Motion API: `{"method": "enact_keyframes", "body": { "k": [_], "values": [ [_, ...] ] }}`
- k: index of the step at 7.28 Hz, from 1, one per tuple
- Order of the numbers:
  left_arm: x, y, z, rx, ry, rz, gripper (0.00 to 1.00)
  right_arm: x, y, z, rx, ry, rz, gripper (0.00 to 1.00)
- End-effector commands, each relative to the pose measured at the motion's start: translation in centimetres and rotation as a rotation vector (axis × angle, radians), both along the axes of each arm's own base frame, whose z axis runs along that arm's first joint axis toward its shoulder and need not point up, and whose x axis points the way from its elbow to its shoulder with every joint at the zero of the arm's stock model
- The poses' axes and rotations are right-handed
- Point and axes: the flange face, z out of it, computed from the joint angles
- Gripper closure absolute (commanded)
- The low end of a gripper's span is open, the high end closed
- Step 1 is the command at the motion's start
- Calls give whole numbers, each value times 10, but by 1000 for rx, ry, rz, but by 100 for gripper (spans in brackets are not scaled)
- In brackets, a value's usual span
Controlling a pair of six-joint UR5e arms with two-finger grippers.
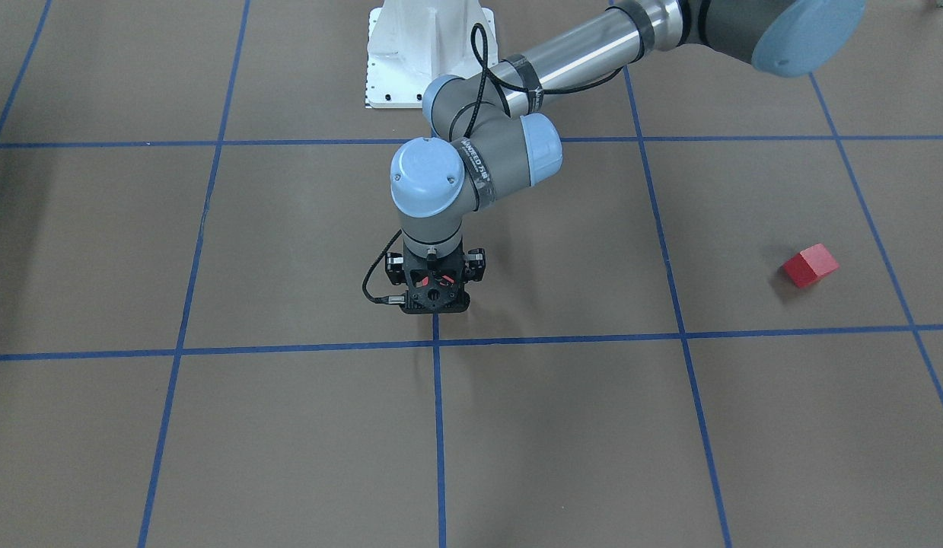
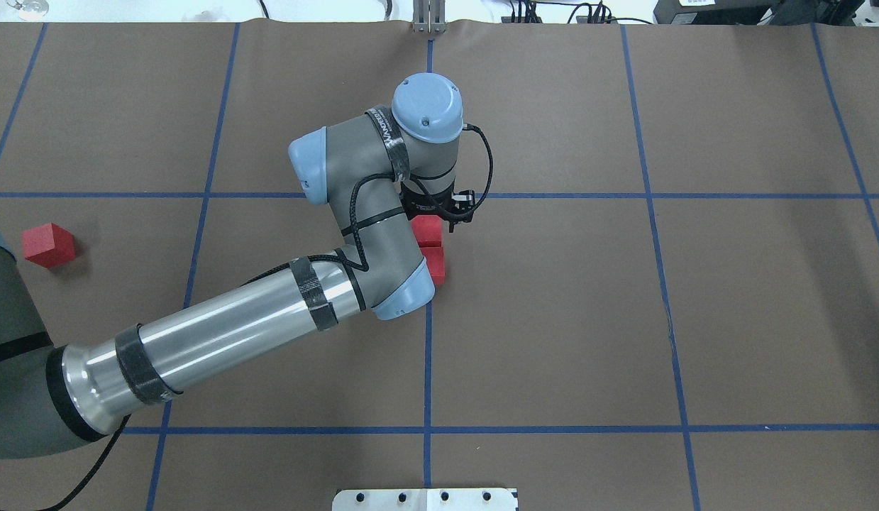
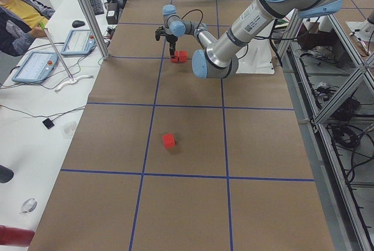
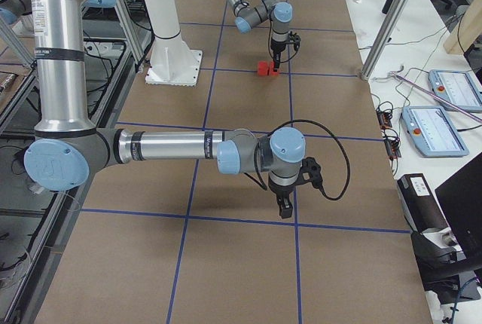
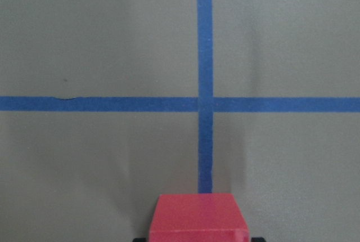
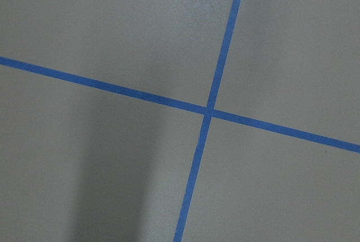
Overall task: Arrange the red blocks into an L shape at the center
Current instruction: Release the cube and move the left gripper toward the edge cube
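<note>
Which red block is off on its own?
The lone red block on the robot's far left; the other two sit side by side, far from it.

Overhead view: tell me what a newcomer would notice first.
The long left arm reaches in from the left, its gripper down over two red blocks close together at the center, beside a blue tape line. A third red block lies alone far off near the left edge.
</note>
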Motion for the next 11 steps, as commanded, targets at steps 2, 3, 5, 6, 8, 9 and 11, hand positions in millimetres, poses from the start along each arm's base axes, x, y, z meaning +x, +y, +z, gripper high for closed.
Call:
{"method": "enact_keyframes", "body": {
  "k": [2,3,5,6,8,9,11],
  "values": [
    [-41,-18,-21,67,72,56,0,1,4,6,-4,1,-7,0],
    [-70,-25,7,82,82,74,0,5,11,14,-16,8,-2,0],
    [-165,-36,98,173,90,175,0,21,37,40,-65,44,27,0],
    [-223,-40,148,213,89,221,0,28,51,56,-91,100,34,0],
    [-337,-40,263,337,15,340,0,30,53,57,-95,102,42,0],
    [-393,-43,309,405,-20,394,0,30,52,56,-94,102,43,0],
    [-459,-19,384,597,-52,543,0,30,52,56,-94,100,45,0]
  ]
}}
